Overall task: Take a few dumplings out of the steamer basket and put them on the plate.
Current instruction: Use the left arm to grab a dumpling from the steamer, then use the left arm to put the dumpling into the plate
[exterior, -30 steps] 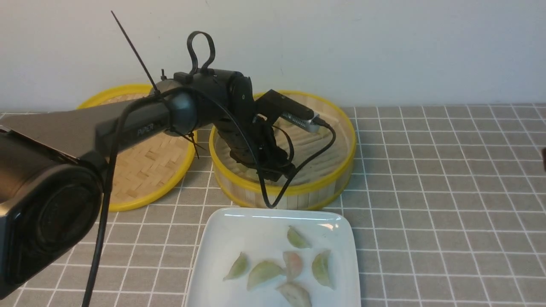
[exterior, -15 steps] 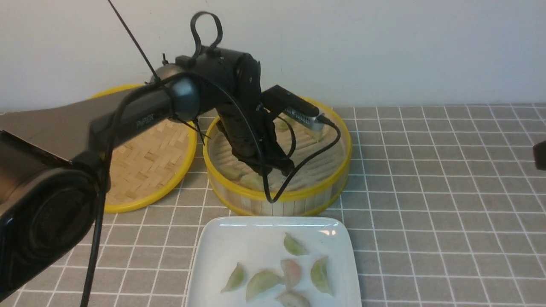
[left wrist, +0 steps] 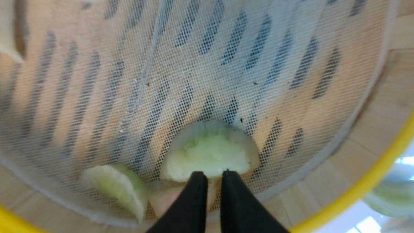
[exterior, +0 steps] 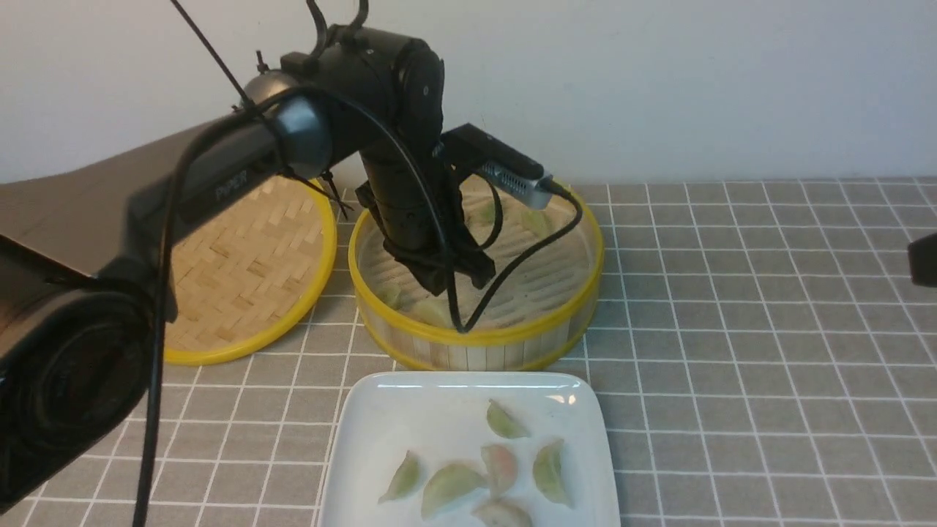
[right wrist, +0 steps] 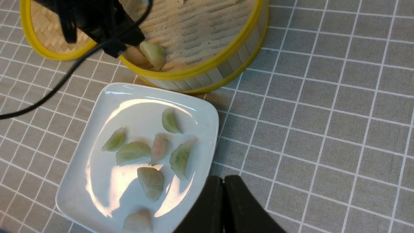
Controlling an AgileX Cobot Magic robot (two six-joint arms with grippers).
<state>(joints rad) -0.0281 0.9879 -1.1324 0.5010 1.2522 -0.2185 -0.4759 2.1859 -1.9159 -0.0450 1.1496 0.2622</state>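
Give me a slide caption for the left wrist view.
Left gripper nearly closed above a pale green dumpling inside the mesh-lined steamer basket.

Pale dumplings in steamer basket, others on white plate

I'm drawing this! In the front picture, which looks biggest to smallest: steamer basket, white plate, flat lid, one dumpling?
1. steamer basket, plate, lid: about alike. The plate is nearer and cut off, the lid partly behind the left arm, so no ranking.
2. dumpling on the plate: clearly smallest.
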